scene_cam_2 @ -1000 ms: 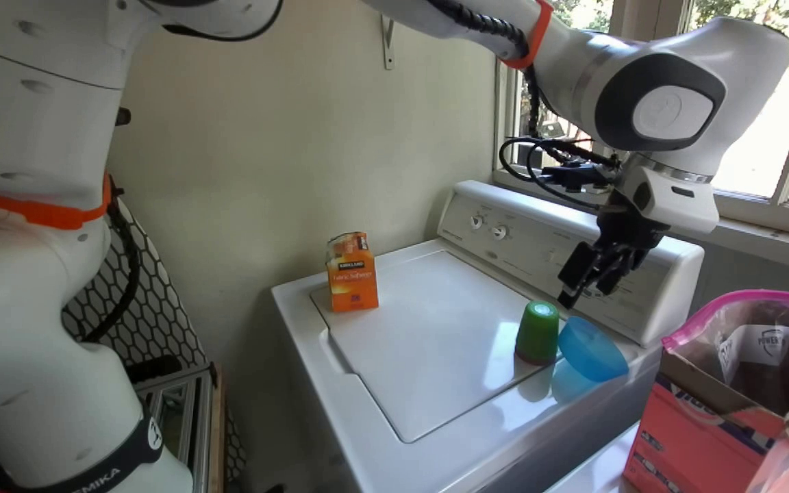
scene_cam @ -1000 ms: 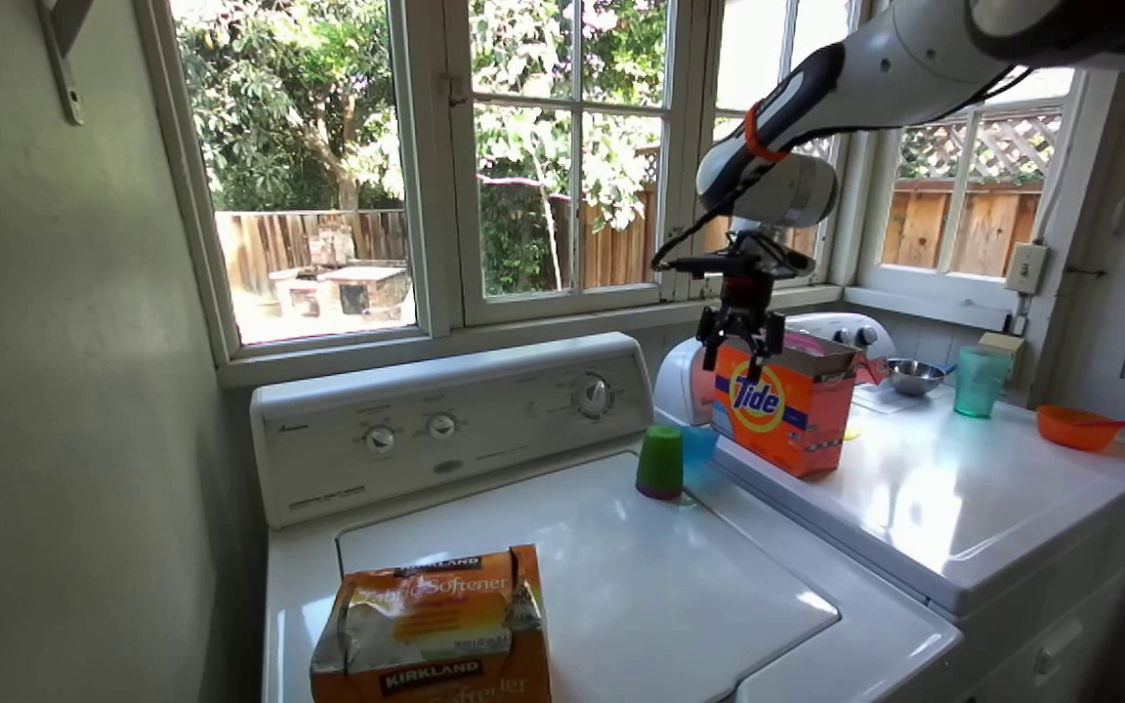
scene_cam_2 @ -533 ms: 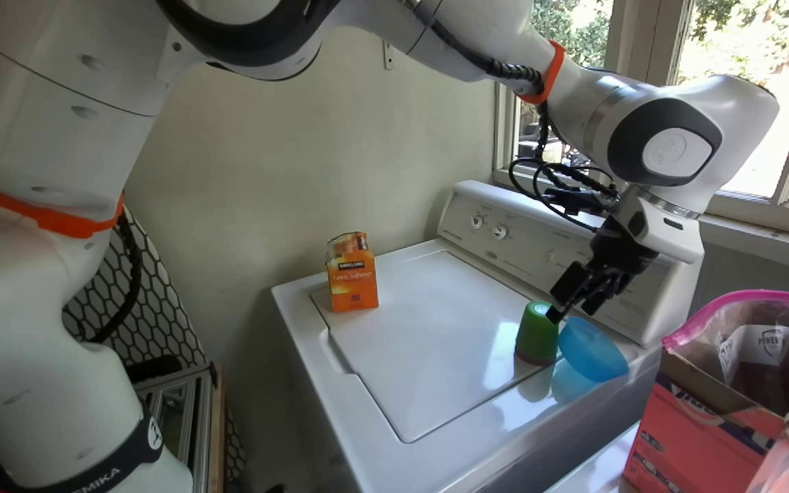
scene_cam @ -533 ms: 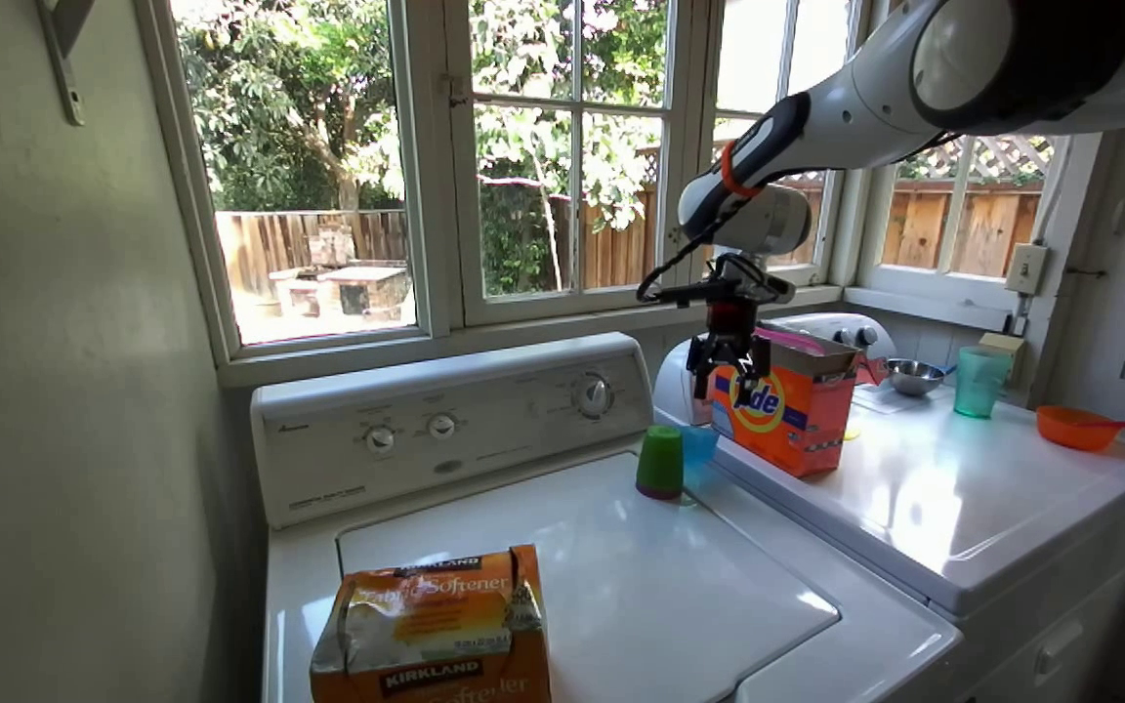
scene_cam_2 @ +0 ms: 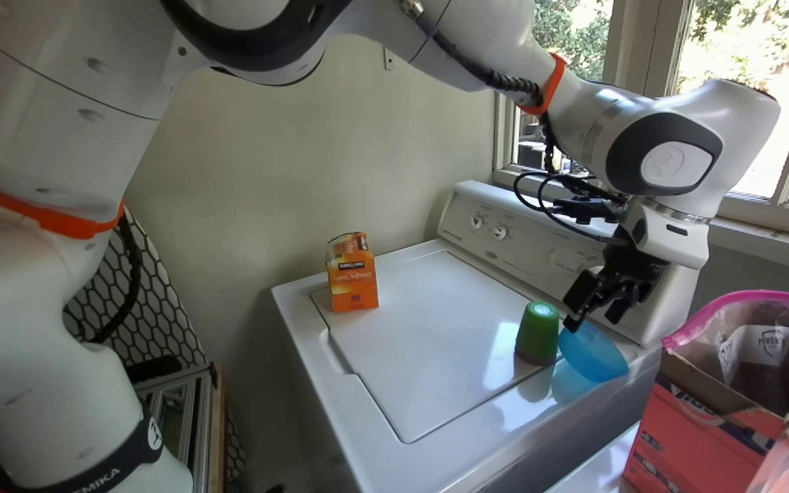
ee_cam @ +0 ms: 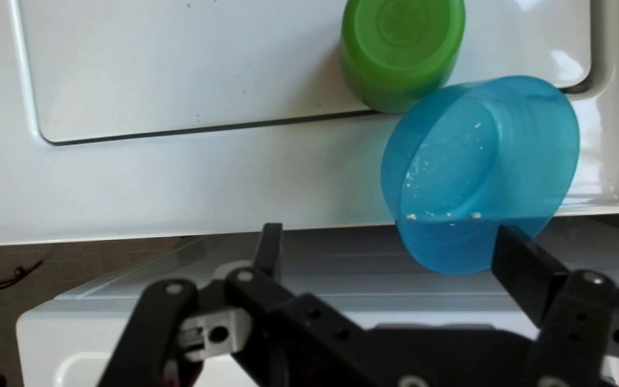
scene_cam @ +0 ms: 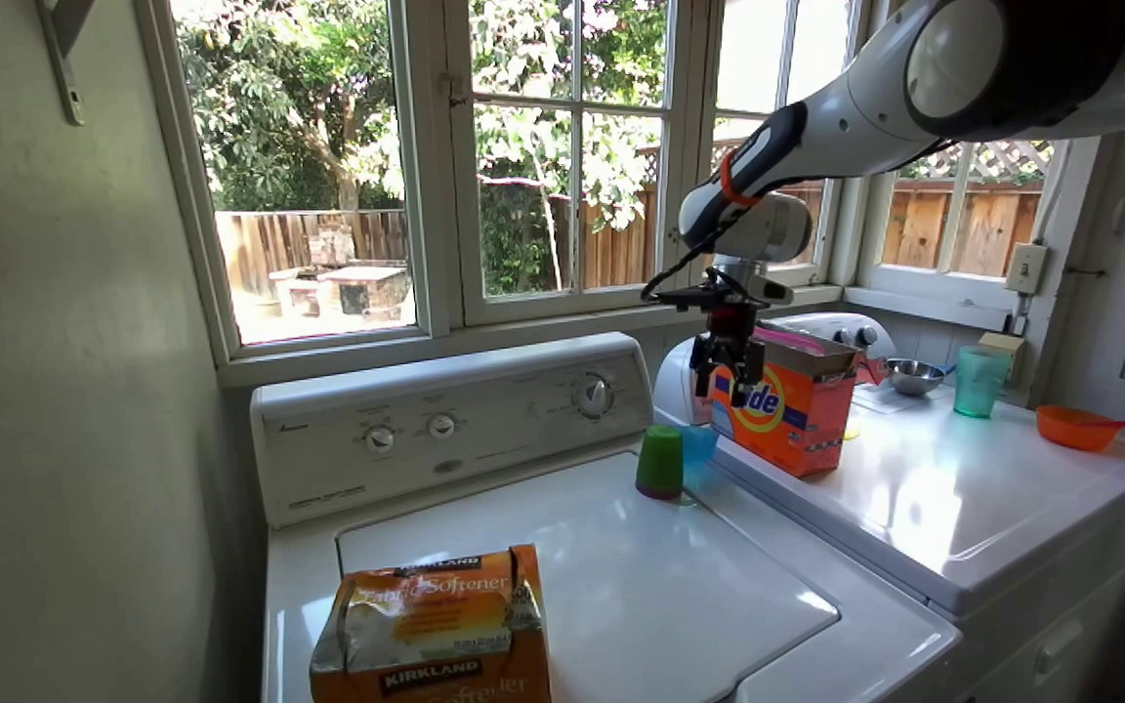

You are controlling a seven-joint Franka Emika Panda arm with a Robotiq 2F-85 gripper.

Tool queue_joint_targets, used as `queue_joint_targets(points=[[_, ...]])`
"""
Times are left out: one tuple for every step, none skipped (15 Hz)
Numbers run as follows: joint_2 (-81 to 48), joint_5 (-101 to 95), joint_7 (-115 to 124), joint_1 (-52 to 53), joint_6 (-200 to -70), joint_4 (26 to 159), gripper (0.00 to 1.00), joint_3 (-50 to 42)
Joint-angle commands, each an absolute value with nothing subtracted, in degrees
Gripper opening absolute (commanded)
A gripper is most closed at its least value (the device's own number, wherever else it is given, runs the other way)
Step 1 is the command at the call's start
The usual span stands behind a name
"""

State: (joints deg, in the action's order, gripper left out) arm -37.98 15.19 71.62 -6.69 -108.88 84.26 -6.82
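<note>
A gripper (ee_cam: 389,234) hangs above the side edge of a white washer (ee_cam: 180,183), its jaws spread wide and holding nothing. Just below it, a blue bowl (ee_cam: 535,140) with pale crumbs (ee_cam: 411,217) inside tilts and juts past that edge, perhaps propped up by the green cup (ee_cam: 403,24) beside it; whether the two touch is hard to tell. That cup, farther out from the gripper than the bowl, stands mouth-down, presumably the steadier way on its broad rim. Well apart from the gripper, a softener box (scene_cam_2: 353,277) sits at the washer's far side. Opposite, a detergent box (scene_cam_2: 703,438) stands upright on the neighbouring machine (scene_cam: 924,508).
</note>
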Motion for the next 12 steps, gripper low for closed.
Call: queue_joint_targets(points=[[-41.14, 15.99, 72.81, -6.25, -111.04, 82.56, 1.0, -6.9], [-42.08, 15.87, 71.93, -6.45, -110.27, 81.72, 1.0, -6.6], [-42.82, 15.9, 70.87, -6.7, -109.35, 81.09, 1.0, -6.21], [-43.43, 15.91, 70.52, -6.76, -109.02, 80.73, 1.0, -6.06], [-44.29, 15.71, 70.34, -6.68, -108.91, 80.18, 1.0, -6.01], [-45.22, 15.64, 70.09, -6.66, -109.03, 79.49, 1.0, -5.93], [-45.98, 15.78, 69.75, -6.65, -109.73, 79.04, 1.0, -5.8], [-46.58, 15.75, 69.56, -6.62, -109.83, 78.59, 1.0, -5.76], [-47.39, 15.77, 69.31, -6.71, -109.1, 77.63, 1.0, -5.64], [-47.92, 15.82, 69.06, -6.77, -108.79, 77.03, 1.0, -5.52], [-48.36, 15.71, 68.89, -6.7, -108.58, 76.59, 1.0, -5.51], [-48.71, 15.61, 68.68, -6.62, -108.43, 76.17, 1.0, -5.45]])
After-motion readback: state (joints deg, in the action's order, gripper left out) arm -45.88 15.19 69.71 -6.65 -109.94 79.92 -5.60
